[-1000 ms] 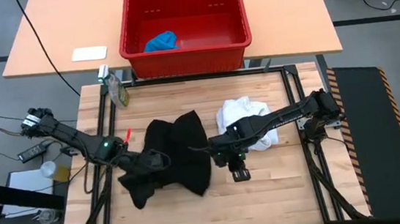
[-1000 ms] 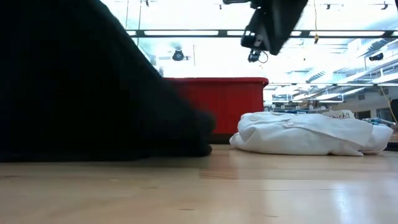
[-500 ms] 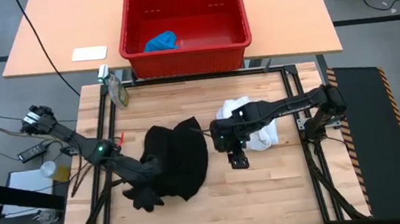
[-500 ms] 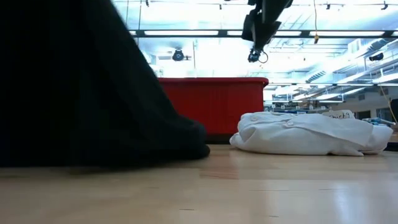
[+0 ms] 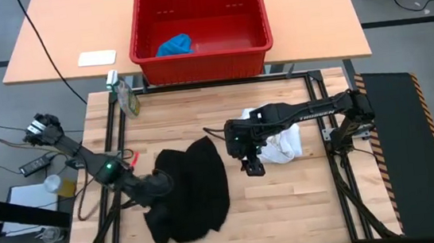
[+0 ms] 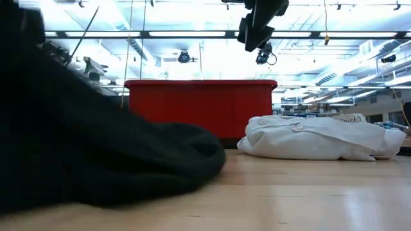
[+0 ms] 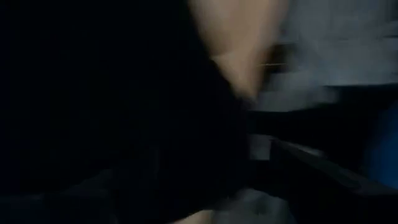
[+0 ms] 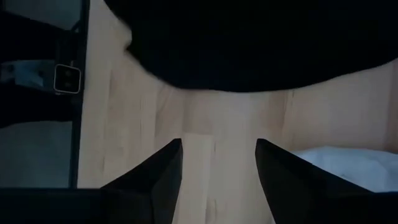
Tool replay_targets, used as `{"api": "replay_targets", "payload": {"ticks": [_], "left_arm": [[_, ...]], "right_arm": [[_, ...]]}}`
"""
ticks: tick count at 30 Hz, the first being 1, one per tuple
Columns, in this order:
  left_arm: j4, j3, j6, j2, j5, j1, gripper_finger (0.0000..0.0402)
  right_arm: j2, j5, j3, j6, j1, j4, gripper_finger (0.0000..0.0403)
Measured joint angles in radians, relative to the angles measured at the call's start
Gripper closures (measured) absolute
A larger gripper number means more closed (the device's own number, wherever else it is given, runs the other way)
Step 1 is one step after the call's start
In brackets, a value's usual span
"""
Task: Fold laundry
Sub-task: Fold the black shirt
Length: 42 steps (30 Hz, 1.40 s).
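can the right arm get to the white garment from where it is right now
Probably yes. The right gripper hangs open and empty above the table, right beside the white garment, with only bare wood under it; the black garment lies off to the other side.

Bright overhead strip lights; left wrist view dark and blurred.

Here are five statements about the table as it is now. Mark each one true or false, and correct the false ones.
1. The black garment lies on the wooden table. True.
2. The blue garment lies on the table beside the white one. False: it is inside the red basket.
3. The right gripper is open and holds nothing. True.
4. The white garment is spread out flat. False: it lies bunched in a heap.
5. The left gripper is above the white garment. False: it is at the black garment.
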Motion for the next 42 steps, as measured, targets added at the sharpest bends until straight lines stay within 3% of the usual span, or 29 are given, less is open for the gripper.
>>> {"api": "replay_targets", "payload": {"ticks": [4,9,17,23,29,35,39,42], "left_arm": [[-0.228,-0.002,-0.024,0.015,-0.006,0.03,0.0112],[-0.191,0.001,0.017,0.023,0.004,0.046,0.0125],[-0.327,0.047,-0.03,0.019,-0.002,0.094,0.0143],[-0.489,0.123,-0.057,0.019,-0.228,0.123,0.0174],[-0.44,0.074,-0.078,0.04,-0.286,0.215,0.0202],[-0.421,-0.011,-0.059,0.065,-0.286,0.322,0.0218],[-0.321,-0.14,-0.01,0.043,-0.278,0.331,0.0219],[-0.179,-0.255,0.003,0.003,-0.216,0.341,0.0219]], "right_arm": [[0.002,0.063,0.0,-0.008,0.0,0.02,0.0195],[0.021,0.045,0.0,-0.013,-0.006,0.042,0.0195],[0.018,0.038,-0.007,-0.004,-0.055,0.162,0.0195],[0.018,0.011,-0.123,0.105,-0.143,0.324,0.0195],[0.019,0.07,-0.29,0.298,-0.171,0.588,0.0195],[0.019,0.208,-0.381,0.334,-0.171,0.777,0.0195],[0.021,0.187,-0.451,0.379,-0.201,0.929,0.0197],[0.037,0.153,-0.471,0.431,-0.234,0.984,0.0203]]}}
